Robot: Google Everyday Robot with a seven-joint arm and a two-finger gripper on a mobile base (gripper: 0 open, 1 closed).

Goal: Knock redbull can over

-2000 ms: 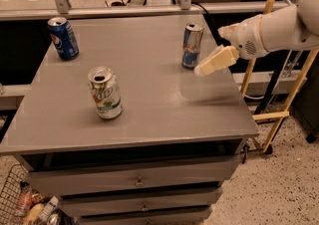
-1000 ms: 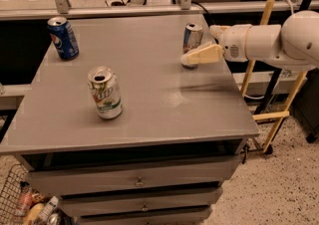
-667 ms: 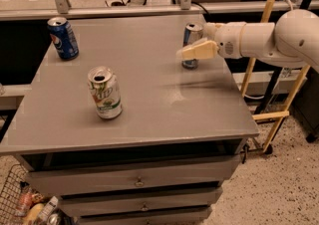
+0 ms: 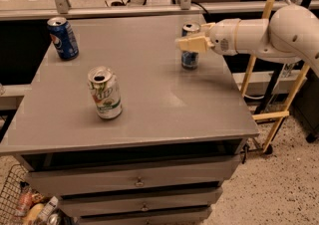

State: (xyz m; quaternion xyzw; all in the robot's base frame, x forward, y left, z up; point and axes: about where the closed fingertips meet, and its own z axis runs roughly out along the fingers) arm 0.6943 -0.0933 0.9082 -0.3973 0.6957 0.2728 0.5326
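Observation:
The redbull can (image 4: 190,58) is slim, blue and silver, and stands upright near the right edge of the grey table (image 4: 149,104). My gripper (image 4: 191,44) reaches in from the right on the white arm and sits in front of the can's upper half, covering its middle. The can's silver top shows just above the gripper and its blue base below it. I cannot tell whether the gripper touches the can.
A dark blue Pepsi can (image 4: 62,38) stands at the back left. A white and green soda can (image 4: 105,93) stands left of centre. A yellow frame (image 4: 269,59) stands right of the table. Drawers are below the tabletop, and a wire basket (image 4: 25,204) at bottom left.
The gripper has moved left and back from beside the can to in front of its upper half. The can still stands upright in the same place.

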